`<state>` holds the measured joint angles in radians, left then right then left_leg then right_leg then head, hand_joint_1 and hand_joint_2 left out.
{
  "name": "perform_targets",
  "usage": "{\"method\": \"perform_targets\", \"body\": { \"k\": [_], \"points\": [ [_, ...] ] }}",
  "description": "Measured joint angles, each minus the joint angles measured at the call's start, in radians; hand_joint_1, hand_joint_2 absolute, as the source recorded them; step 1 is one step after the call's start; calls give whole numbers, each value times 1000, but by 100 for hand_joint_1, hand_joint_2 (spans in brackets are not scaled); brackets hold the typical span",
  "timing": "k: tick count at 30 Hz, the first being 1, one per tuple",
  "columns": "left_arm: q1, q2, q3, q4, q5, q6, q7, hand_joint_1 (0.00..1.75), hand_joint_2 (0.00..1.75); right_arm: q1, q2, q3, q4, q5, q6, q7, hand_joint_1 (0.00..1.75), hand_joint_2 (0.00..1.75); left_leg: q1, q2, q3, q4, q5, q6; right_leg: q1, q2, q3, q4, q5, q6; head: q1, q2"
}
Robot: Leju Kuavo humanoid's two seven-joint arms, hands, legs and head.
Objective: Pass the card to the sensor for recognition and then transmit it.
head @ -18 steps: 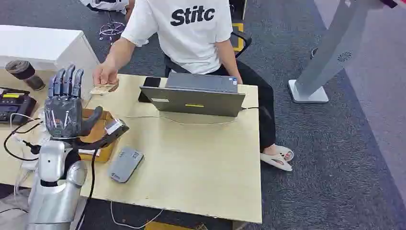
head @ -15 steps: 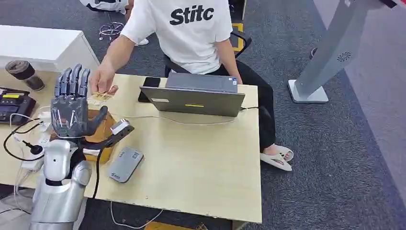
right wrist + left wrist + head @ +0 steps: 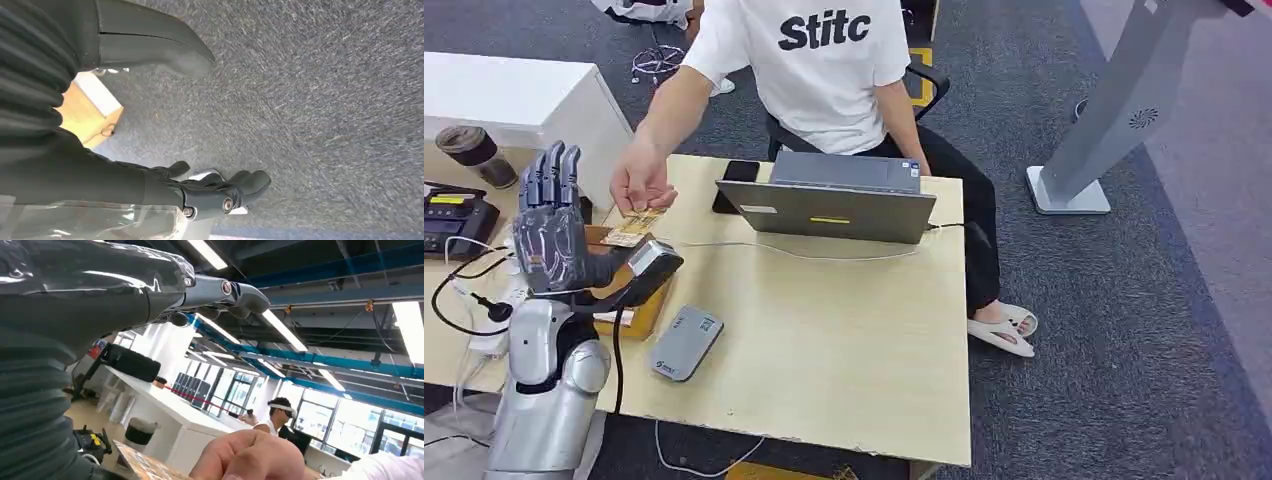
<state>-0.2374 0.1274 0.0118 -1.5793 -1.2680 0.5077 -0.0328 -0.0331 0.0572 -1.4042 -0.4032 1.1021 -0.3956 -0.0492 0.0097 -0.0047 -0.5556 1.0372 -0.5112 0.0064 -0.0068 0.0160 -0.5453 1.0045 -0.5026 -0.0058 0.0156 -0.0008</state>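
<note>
Over left end of surface, left hand standing upright, fingers straight and spread, gripping nothing. Just beyond it, person's hand pinching card above small cardboard box, card reaching toward robot's thumb, contact unclear. Near surface front, grey sensor lying flat. Behind, laptop standing open. Beside floor, right hand hanging, fingers nearly straight, empty.
</note>
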Motion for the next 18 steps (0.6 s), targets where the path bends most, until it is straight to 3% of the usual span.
{"method": "perform_targets", "body": {
  "k": [2, 3, 4, 18],
  "points": [
    [8, 0, 5, 0, -1, 1, -9, 0, 175, 0, 0, 0, 0, 5, 1, -3, 0, 175, 0, 0, 0, 0, 0, 0, 0, 0, 0, 0, 0, 0, 0, 0],
    [10, 0, 8, 0, -2, 1, -10, 79, 175, 0, 0, 0, 0, 9, 1, -4, 0, 175, 0, 0, 0, 0, 0, 0, 0, 0, 0, 0, 0, 0, 0, 0],
    [12, 0, 10, 0, -1, 1, -10, 175, 175, 0, 0, 0, 0, 10, 1, -5, 0, 175, 0, 0, 0, 0, 0, 0, 0, 0, 0, 0, 0, 0, 0, 0],
    [29, 0, 19, 14, -7, -1, -31, 175, 175, 0, 0, 0, 0, 35, 1, -9, 0, 175, 0, 0, 0, 0, 0, 0, 0, 0, 0, 0, 0, 0, 0, 0]
  ]
}}
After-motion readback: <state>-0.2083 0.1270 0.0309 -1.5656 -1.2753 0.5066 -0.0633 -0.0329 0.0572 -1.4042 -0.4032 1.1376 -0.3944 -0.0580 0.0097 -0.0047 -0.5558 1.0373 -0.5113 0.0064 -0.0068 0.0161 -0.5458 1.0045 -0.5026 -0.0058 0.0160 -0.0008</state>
